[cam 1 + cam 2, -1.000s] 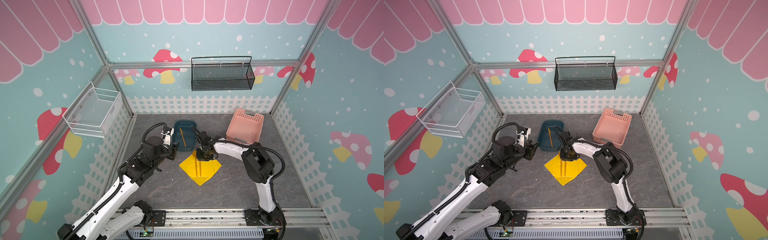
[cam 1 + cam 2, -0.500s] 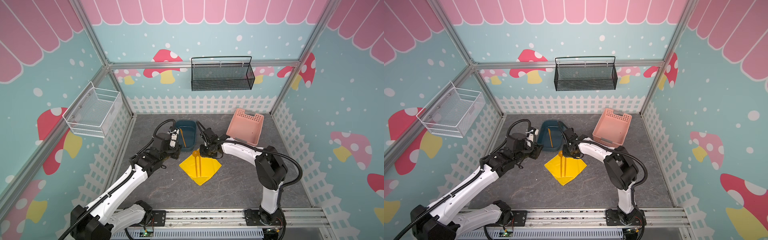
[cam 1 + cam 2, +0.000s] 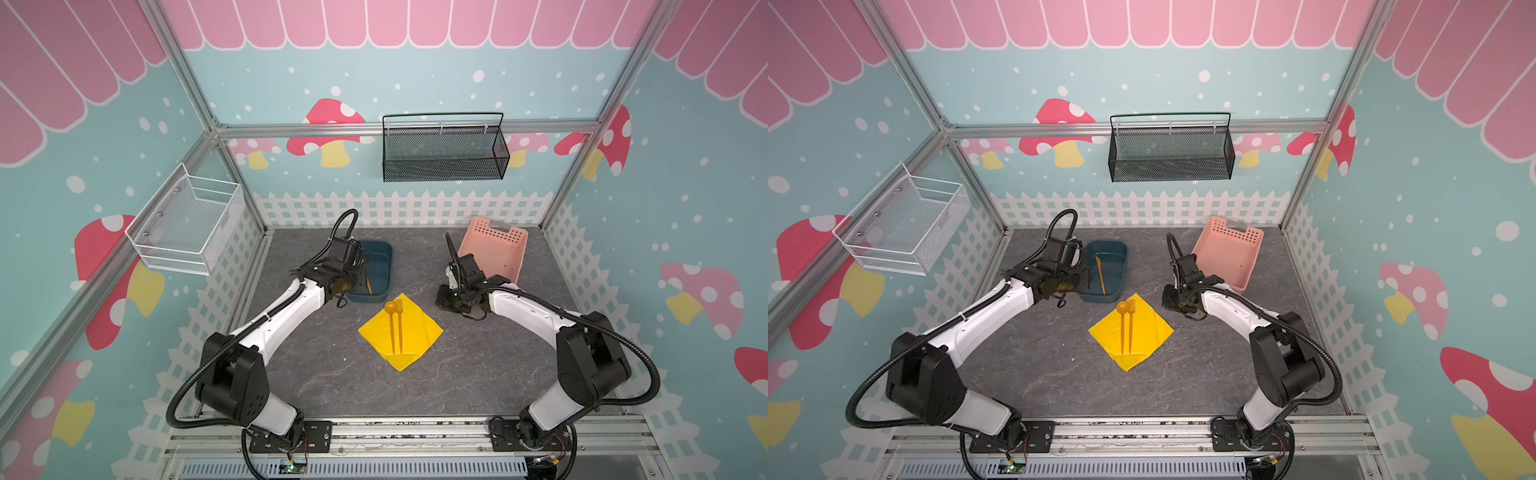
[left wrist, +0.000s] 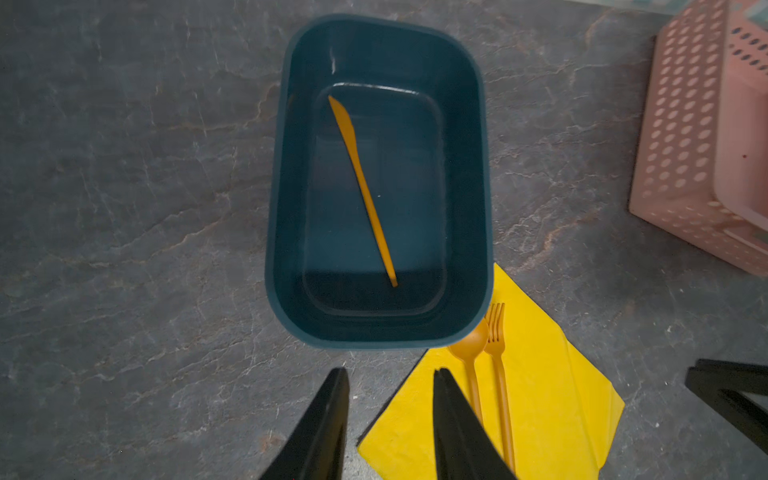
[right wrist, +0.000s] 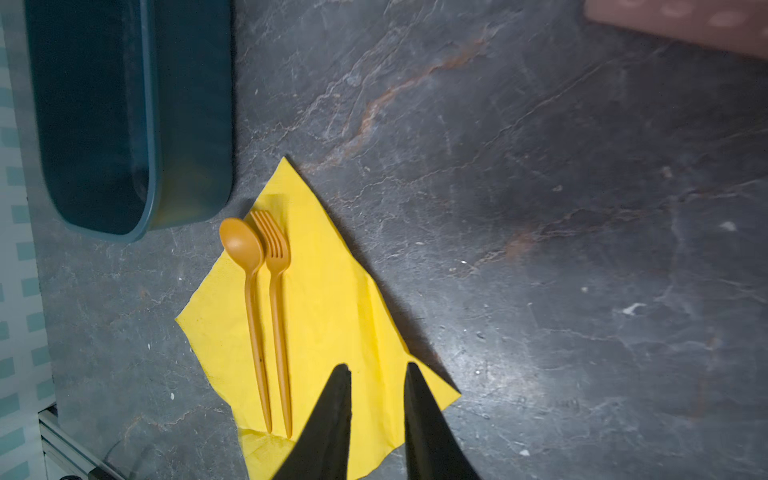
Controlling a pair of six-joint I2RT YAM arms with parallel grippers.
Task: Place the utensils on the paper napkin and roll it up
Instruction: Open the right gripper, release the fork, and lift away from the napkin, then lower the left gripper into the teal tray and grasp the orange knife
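Your spoon (image 5: 252, 316) and fork (image 5: 278, 316) lie on the napkin (image 5: 332, 316), knife (image 4: 360, 183) in the tub (image 4: 278, 208). Left tool (image 4: 390, 372) and right tool (image 5: 378, 365): parted, empty.

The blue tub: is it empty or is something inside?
Not empty: one orange knife lies flat on the floor of the blue tub.

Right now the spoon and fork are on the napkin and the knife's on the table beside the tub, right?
No. The knife lies inside the dark blue tub, not beside it; the left wrist view shows it. The spoon and fork are on the napkin.
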